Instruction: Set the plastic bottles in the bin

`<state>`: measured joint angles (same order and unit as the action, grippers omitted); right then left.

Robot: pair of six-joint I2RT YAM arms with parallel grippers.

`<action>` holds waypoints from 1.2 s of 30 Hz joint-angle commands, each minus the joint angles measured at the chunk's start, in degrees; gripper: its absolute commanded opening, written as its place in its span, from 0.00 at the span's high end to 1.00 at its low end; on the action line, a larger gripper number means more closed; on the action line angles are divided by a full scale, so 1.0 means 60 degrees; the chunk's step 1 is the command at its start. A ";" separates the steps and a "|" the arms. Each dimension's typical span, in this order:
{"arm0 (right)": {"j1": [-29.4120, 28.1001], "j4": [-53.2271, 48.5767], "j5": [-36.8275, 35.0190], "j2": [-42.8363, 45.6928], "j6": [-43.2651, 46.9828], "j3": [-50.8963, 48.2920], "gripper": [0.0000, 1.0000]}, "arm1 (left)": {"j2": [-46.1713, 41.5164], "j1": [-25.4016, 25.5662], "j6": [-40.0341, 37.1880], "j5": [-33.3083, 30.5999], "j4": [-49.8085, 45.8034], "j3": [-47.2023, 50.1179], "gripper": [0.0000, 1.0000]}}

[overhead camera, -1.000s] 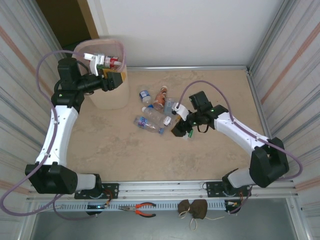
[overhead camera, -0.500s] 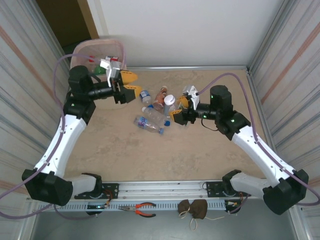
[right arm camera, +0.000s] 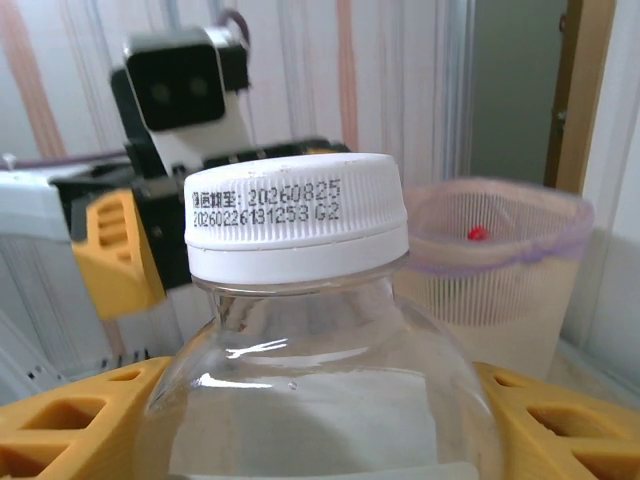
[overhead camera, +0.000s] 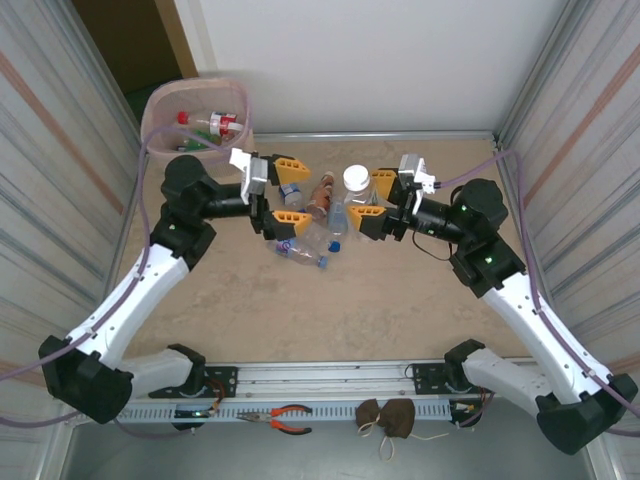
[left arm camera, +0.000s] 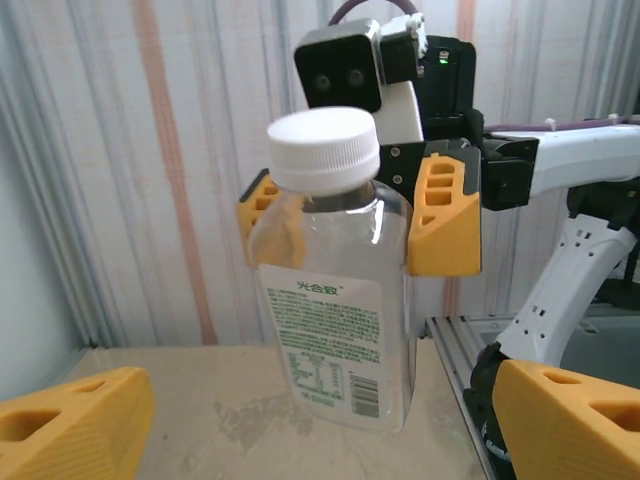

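My right gripper (overhead camera: 372, 202) is shut on a clear plastic bottle (overhead camera: 356, 185) with a white cap, held upright above the floor; the bottle (right arm camera: 296, 232) stands close up between the yellow fingers (right arm camera: 70, 425). My left gripper (overhead camera: 288, 194) hangs open just left of it, facing that bottle (left arm camera: 335, 300), its fingers (left arm camera: 70, 430) wide apart with nothing between them. Several more plastic bottles (overhead camera: 308, 238) lie in a pile on the floor under both grippers. The beige bin (overhead camera: 160, 108) with its pink liner stands in the far left corner, bottles inside it.
Pale striped curtains close in the left and right sides, and a white wall (overhead camera: 380, 60) closes the back. Red-handled pliers (overhead camera: 283, 418) and a brown pouch (overhead camera: 387, 418) lie on the near rail. An orange-brown bottle (overhead camera: 322, 193) lies at the pile's far side.
The left arm swung from over the bin to the middle, opening; the bottle it held is gone from its jaws. The right arm lifted the white-capped bottle off the pile.
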<state>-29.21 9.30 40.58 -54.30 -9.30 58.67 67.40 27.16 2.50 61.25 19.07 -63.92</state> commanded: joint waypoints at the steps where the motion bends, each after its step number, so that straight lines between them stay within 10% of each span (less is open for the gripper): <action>1: -0.0273 0.1053 0.0306 0.0060 -0.0449 0.0494 0.47 | 0.0223 0.0390 -0.0041 -0.0297 0.1060 0.0121 0.10; 36: -0.1350 0.1213 0.0013 -0.0518 0.0286 0.1145 0.47 | 0.1173 0.2153 0.0388 -0.0284 0.1524 -0.0956 0.34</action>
<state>-36.80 16.43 41.63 -58.15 -9.65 64.31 76.07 39.53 4.29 60.01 27.70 -67.51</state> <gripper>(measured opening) 0.657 0.674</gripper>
